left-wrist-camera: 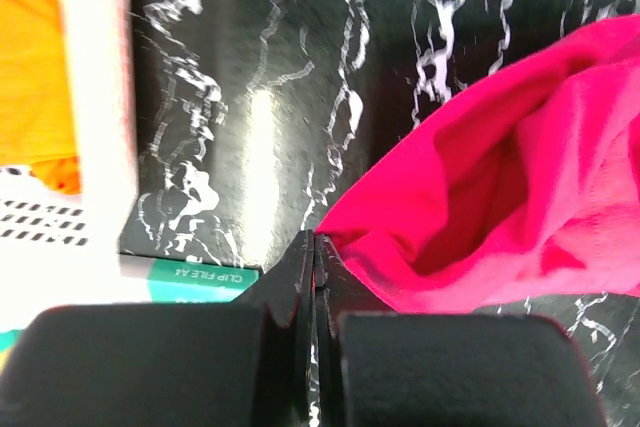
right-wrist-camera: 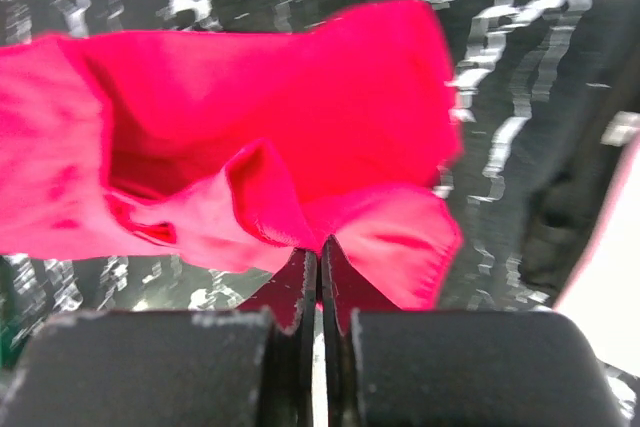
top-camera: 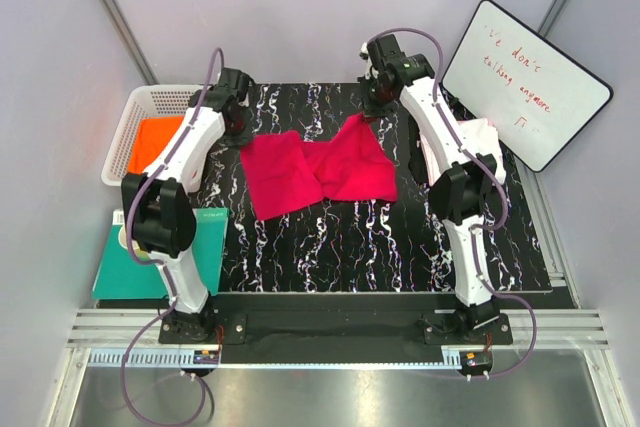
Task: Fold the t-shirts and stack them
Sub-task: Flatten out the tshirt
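The crimson-pink t-shirt [top-camera: 315,172] lies partly folded on the middle of the black marbled mat [top-camera: 380,247]. My left gripper [top-camera: 240,125] is shut on its far left corner; the left wrist view shows the cloth [left-wrist-camera: 520,177] meeting the closed gripper [left-wrist-camera: 315,242]. My right gripper [top-camera: 372,107] is shut on the far right corner, lifted a little; in the right wrist view the cloth [right-wrist-camera: 300,117] bunches at the gripper [right-wrist-camera: 320,247]. The orange t-shirt [top-camera: 150,142] lies in the basket. The white t-shirt [top-camera: 482,137] lies at the right, partly hidden by the right arm.
A white plastic basket [top-camera: 128,122] stands at the far left, and its rim also shows in the left wrist view [left-wrist-camera: 95,67]. A teal-green board [top-camera: 150,257] lies left of the mat. A whiteboard [top-camera: 525,82] with red writing leans at the back right.
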You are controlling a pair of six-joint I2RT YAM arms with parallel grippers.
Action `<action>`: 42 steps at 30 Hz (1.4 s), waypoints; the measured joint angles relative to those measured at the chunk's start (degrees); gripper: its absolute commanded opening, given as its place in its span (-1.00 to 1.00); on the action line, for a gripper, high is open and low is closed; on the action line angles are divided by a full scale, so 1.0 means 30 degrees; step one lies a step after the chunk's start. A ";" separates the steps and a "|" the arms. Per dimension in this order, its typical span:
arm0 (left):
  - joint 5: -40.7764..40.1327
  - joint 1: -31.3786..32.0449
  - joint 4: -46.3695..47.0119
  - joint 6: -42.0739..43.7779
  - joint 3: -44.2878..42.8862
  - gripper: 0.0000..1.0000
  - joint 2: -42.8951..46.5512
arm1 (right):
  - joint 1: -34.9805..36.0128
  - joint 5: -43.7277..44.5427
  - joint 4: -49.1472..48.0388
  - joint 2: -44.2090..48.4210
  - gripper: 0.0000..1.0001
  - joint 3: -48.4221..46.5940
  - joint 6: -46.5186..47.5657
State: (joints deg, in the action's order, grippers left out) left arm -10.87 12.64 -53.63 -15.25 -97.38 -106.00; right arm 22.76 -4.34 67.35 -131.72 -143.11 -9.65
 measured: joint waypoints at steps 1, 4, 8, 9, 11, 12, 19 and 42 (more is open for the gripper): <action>-0.0109 -0.0117 0.0109 -0.0153 0.0000 -1.00 0.0226 | 0.0000 0.0678 0.0015 0.0189 -1.00 0.0124 0.0022; -0.0277 -0.0583 0.0291 -0.0466 0.0000 -1.00 0.0430 | -0.0007 0.1858 -0.0036 0.0911 -1.00 0.0969 0.0102; -0.0554 -0.1129 0.0408 -0.0729 0.0510 -1.00 0.0532 | -0.0022 0.2208 -0.0364 0.3045 -1.00 0.4255 0.0138; -0.0627 -0.1209 0.0466 -0.0743 0.0860 -1.00 0.0627 | -0.0029 0.2033 -0.0393 0.3643 -1.00 0.5107 0.0146; -0.0801 -0.1268 0.0539 -0.0794 0.1858 -1.00 0.0954 | -0.0044 0.0845 -0.1071 0.5501 -1.00 0.7759 0.0131; -0.0889 -0.1268 0.0532 -0.0816 0.2324 -1.00 0.1107 | -0.0051 0.0146 -0.1195 0.6470 -1.00 0.8932 0.0029; -0.1494 -0.1596 0.0168 -0.1464 0.4517 -1.00 0.1785 | -0.0051 -0.3104 -0.1967 1.2407 -1.00 1.6939 -0.1727; 0.2317 0.3504 -0.0787 0.0015 -0.2259 0.75 -0.2397 | -0.0051 -0.3257 -0.2521 1.0448 -1.00 2.0633 -0.2645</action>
State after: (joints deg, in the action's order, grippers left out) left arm -3.92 23.16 -55.99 -15.20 -104.16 -113.19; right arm 22.61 -14.11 59.79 -100.38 -81.21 -17.58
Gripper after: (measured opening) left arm 0.881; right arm 0.012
